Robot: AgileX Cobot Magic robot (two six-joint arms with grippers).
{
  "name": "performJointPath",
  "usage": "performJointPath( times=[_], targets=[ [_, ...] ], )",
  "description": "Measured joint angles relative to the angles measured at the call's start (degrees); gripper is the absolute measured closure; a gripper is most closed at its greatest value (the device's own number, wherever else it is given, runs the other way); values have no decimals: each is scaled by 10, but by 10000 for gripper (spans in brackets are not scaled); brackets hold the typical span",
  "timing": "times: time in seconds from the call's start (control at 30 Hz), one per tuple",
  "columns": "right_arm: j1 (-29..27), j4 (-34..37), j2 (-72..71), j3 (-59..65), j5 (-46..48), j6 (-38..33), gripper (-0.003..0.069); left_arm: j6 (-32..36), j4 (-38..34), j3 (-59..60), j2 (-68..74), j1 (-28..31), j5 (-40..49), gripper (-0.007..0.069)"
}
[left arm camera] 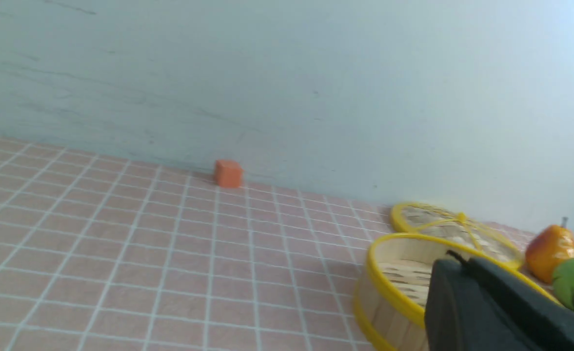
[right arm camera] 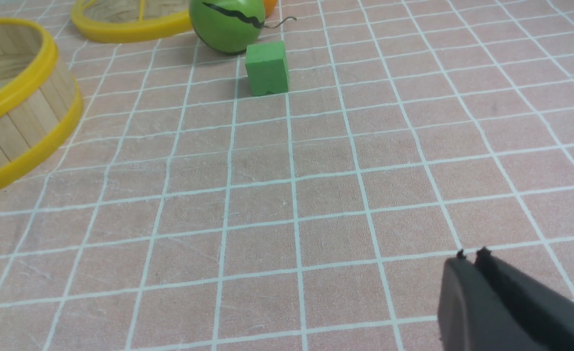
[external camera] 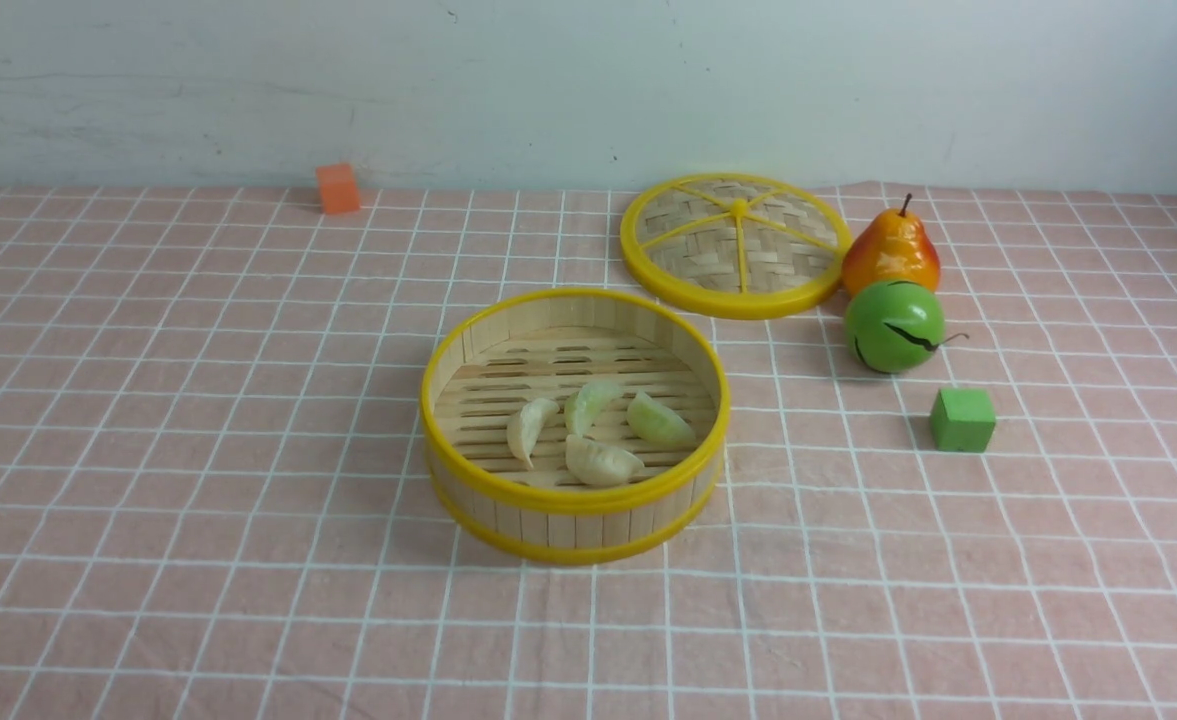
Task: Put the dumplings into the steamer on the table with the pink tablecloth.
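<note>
No lettering, label, brand mark or numeral can be read anywhere in these views — not on the steamer (external camera: 573, 500), its woven lid (external camera: 734, 245), the green cube (external camera: 962, 419), the orange cube (external camera: 338, 188), the toy pear (external camera: 890, 250) or the green ball (external camera: 893, 326). The pink tablecloth (external camera: 198, 450) carries only a white grid — no print — and the pale wall (external camera: 588, 80) behind is bare of signs.

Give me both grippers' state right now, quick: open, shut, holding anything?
Left gripper: shut, holding nothing, raised beside the steamer.
Right gripper: shut, holding nothing, above bare pink tablecloth.
</note>
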Motion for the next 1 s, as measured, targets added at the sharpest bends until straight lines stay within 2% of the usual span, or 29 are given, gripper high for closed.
performJointPath(
  times=[0.13, 0.33, 0.63, 1.0],
  targets=[
    [0, 0, 0, 0, 0, 0, 633, 0, 0, 13, -28, 37, 29, 638],
    [0, 0, 0, 0, 0, 0, 624, 0, 7, 14, -37, 96, 168, 638],
    [0, 0, 0, 0, 0, 0, 613, 0, 32, 14, -37, 101, 263, 638],
    [0, 0, 0, 0, 0, 0, 599, 0, 32, 14, -37, 101, 269, 638]
  ],
)
